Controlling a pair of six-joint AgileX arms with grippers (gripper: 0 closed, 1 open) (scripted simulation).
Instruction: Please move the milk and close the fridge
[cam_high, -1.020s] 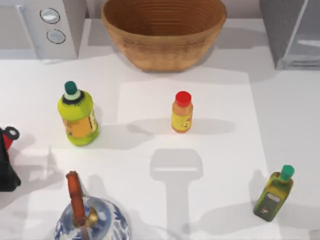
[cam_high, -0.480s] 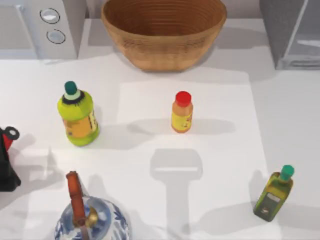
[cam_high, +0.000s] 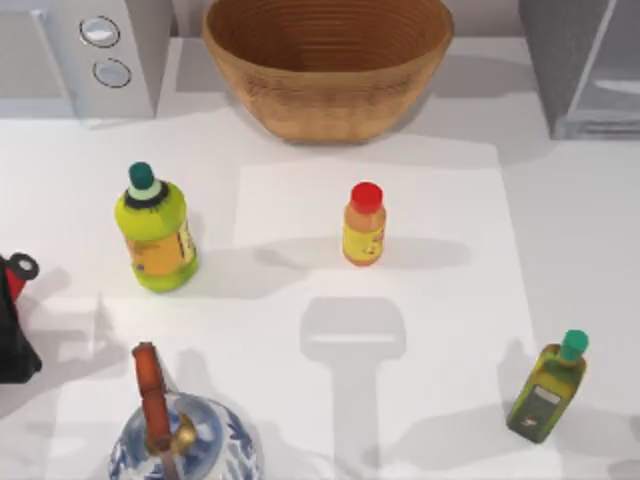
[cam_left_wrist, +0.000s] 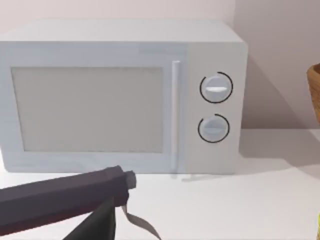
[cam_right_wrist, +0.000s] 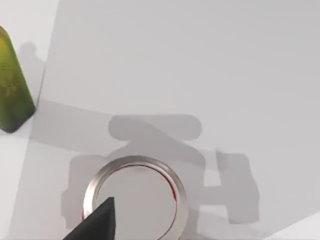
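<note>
The fridge (cam_high: 575, 70) is the grey cabinet at the table's back right corner, with a paler panel (cam_high: 618, 60) on its right side. The milk is out of view. In the left wrist view my left gripper (cam_left_wrist: 97, 227) shows as a dark wedge at the edge, facing the microwave (cam_left_wrist: 120, 97). In the right wrist view my right gripper (cam_right_wrist: 100, 222) is a dark tip just over a silver-rimmed round can (cam_right_wrist: 135, 197) on the white table.
A wicker basket (cam_high: 328, 65) stands at the back centre and the microwave (cam_high: 85, 55) at the back left. A yellow-green bottle (cam_high: 155, 235), a red-capped orange bottle (cam_high: 364, 225), an olive bottle (cam_high: 548, 388), a blue-white teapot (cam_high: 180, 445) and a black-and-red object (cam_high: 12, 330) are spread over the table. A dark bar (cam_left_wrist: 65, 197) crosses the left wrist view.
The faint shadows at the table's left edge and lower right corner have shifted a little. All the objects stand where they were.
</note>
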